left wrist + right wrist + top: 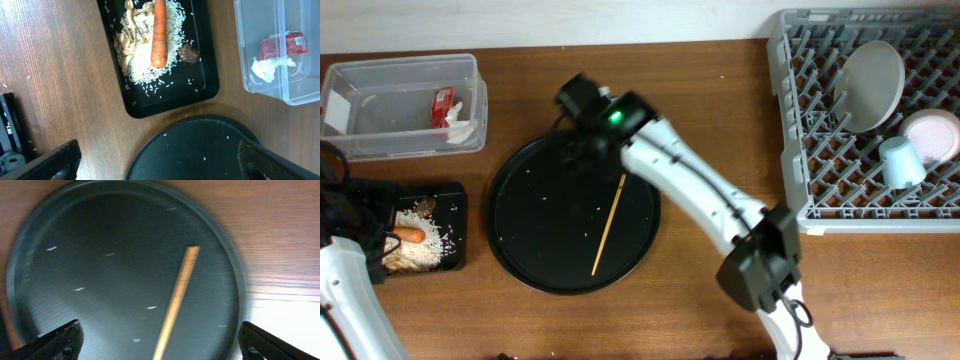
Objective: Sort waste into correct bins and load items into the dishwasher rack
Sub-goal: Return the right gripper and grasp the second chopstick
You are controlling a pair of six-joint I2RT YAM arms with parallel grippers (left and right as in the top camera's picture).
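Your right gripper (160, 347) is hovering over the round black tray (500, 230) with its jaws spread wide and nothing between them. A thin wooden stick (610, 222) is lying loose on that tray among a few stray grains.

Your left gripper (160, 165) is also hanging with its jaws apart and empty, near the shallow black rectangular tray (455, 195). In that tray the orange carrot (158, 32) is resting on the rice scraps (142, 70), with the brown lump (189, 52) just beside them.

The clear tub (380, 70) is holding the red sachet (443, 104) and the white tissue (460, 128).

The white plate (873, 85), the pale-blue cup (902, 162) and the small round dish (935, 135) are sitting in the grey dishwasher rack (790, 120).
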